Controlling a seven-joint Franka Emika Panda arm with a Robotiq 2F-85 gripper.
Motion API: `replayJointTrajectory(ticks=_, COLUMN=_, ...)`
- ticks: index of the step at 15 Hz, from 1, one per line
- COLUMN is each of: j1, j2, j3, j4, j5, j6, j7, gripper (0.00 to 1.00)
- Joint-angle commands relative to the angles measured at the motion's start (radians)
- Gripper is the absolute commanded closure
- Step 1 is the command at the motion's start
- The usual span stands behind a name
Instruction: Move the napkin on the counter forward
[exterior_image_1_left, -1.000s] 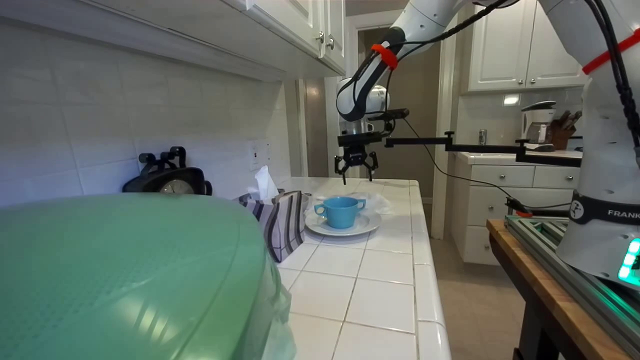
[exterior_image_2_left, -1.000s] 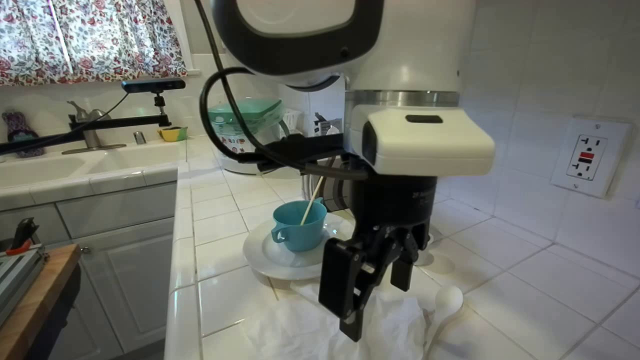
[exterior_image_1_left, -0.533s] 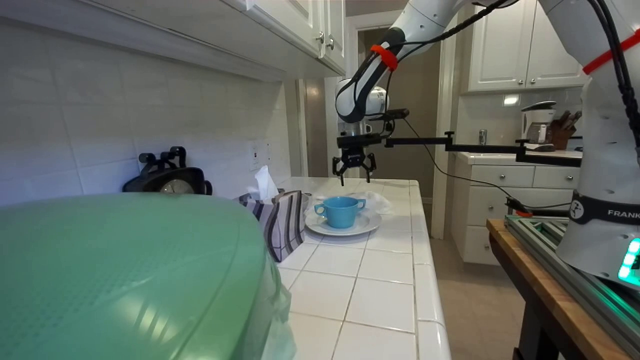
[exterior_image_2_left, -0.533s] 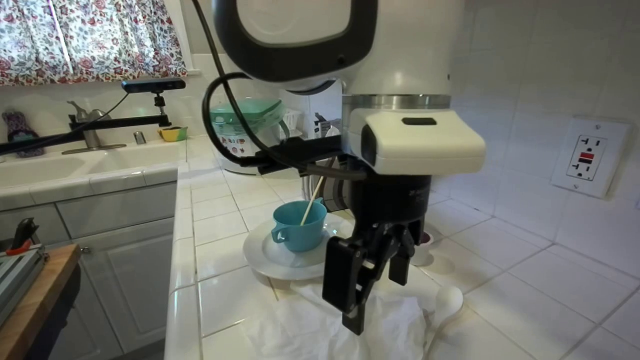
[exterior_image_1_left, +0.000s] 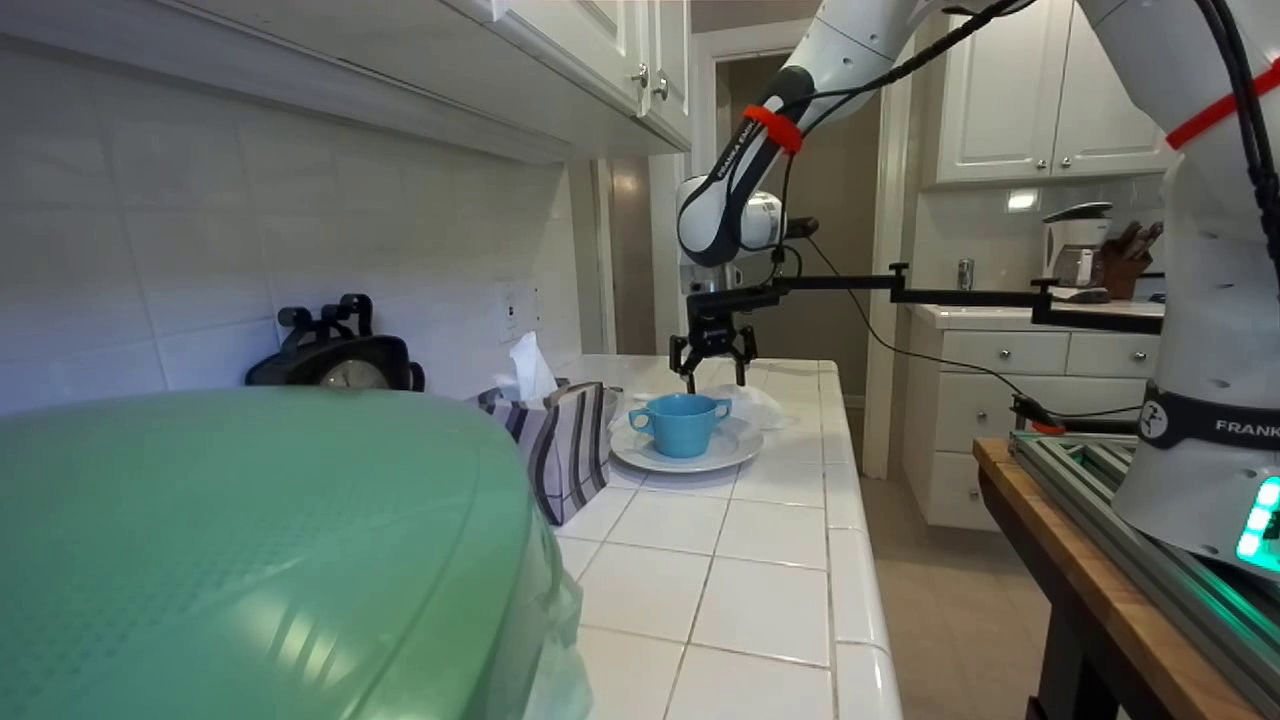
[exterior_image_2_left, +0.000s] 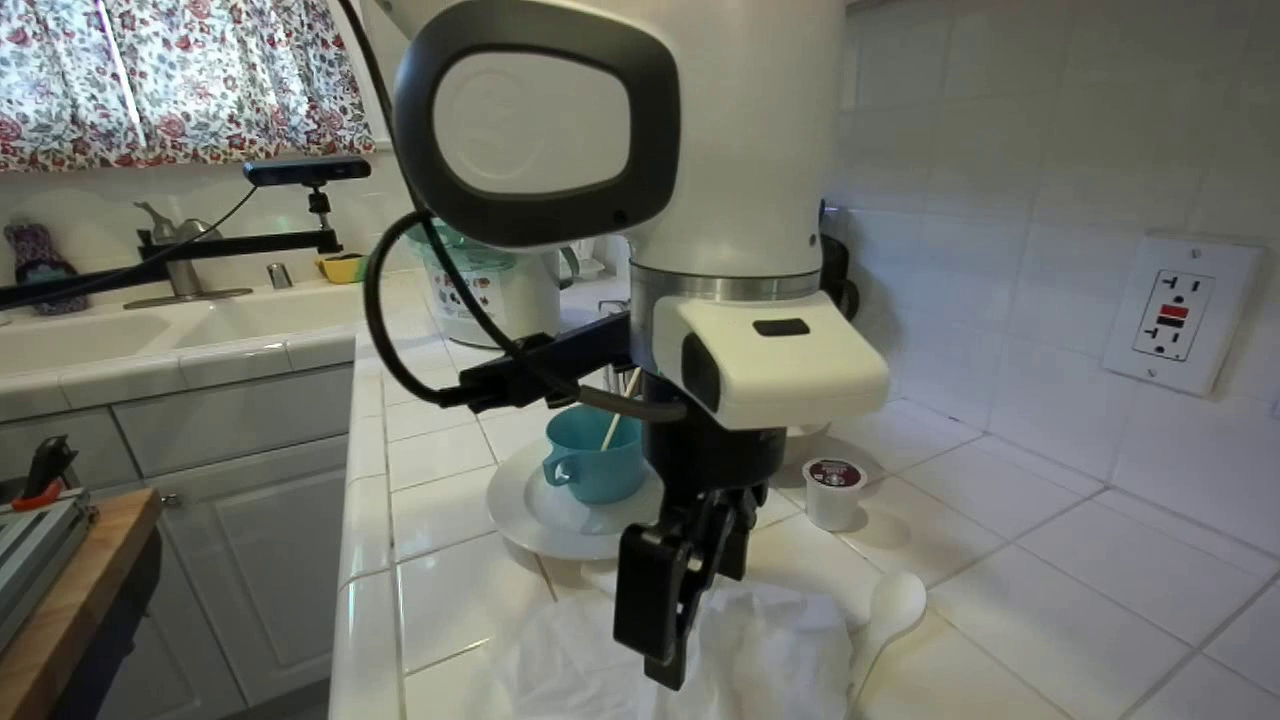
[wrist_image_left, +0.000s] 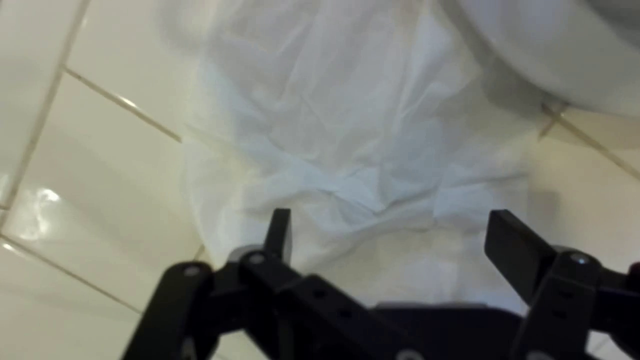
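The napkin shows as a thin, crumpled white sheet (exterior_image_2_left: 775, 650) lying spread on the white tiled counter (exterior_image_2_left: 1100, 620). It also shows behind the plate in an exterior view (exterior_image_1_left: 757, 406) and fills the middle of the wrist view (wrist_image_left: 325, 145). My gripper (exterior_image_2_left: 699, 628) points down low over the napkin, also in an exterior view (exterior_image_1_left: 716, 385). In the wrist view my gripper (wrist_image_left: 390, 212) is open, its fingers wide apart with only napkin surface beneath and between them. The fingertips do not touch it.
A blue cup (exterior_image_1_left: 682, 428) stands on a white plate (exterior_image_1_left: 645, 459) beside the napkin. A white spoon (exterior_image_2_left: 896, 607) and a small pod cup (exterior_image_2_left: 834, 492) lie nearby. A striped tissue holder (exterior_image_1_left: 565, 450) stands near the wall. A green domed thing (exterior_image_1_left: 300, 540) is at the front.
My gripper has come down toward the napkin, staying open. The arm has shifted left in an exterior view, uncovering the pod cup. The napkin, cup and plate have not moved.
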Motion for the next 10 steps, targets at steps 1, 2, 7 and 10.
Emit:
replayJointTrajectory(ticks=1, j1=-0.047, j2=-0.02, j3=0.037, j4=-0.043, j5=0.065, j6=0.019, j7=-0.206, gripper=0.0)
replayJointTrajectory(ticks=2, j1=-0.057, j2=-0.021, j3=0.042, j4=-0.049, j5=0.075, j6=0.024, j7=-0.248, gripper=0.0)
replayJointTrajectory(ticks=7, j1=-0.088, j2=-0.021, j3=0.057, j4=-0.068, j5=0.095, j6=0.07, j7=-0.393, gripper=0.0)
replayJointTrajectory(ticks=10, j1=-0.095, j2=-0.021, j3=0.07, j4=-0.091, j5=0.101, j6=0.108, j7=-0.437, gripper=0.0)
